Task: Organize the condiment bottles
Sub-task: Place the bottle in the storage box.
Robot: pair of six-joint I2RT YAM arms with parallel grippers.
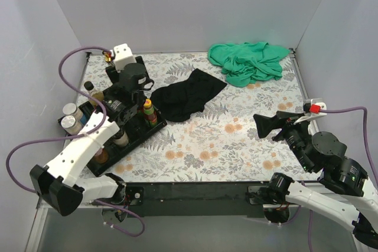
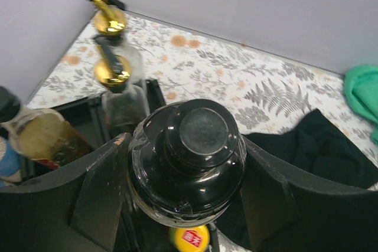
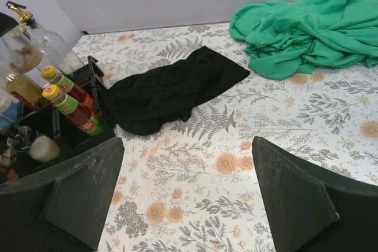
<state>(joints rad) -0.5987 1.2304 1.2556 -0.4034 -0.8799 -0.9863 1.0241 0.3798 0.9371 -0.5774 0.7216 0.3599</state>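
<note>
My left gripper (image 1: 133, 88) is shut on the dark black-capped sauce bottle (image 2: 186, 163), holding it upright over the black tray (image 1: 137, 138) at the table's left. Just below it is a yellow-capped red sauce bottle (image 2: 190, 239). Two red sauces (image 1: 148, 109) stand at the tray's right end and also show in the right wrist view (image 3: 66, 103). Two clear gold-spouted bottles (image 2: 112, 69) stand behind the tray. An oil bottle (image 2: 36, 136) and grey-lidded shakers (image 1: 71, 116) are at the left. My right gripper (image 1: 267, 126) is open and empty over the bare tablecloth (image 3: 188, 146).
A black cloth (image 1: 186, 95) lies right of the tray, close to the red sauces. A green cloth (image 1: 251, 62) is bunched at the back right. White walls close the table at the left, back and right. A purple cable (image 1: 82, 57) loops over the left arm.
</note>
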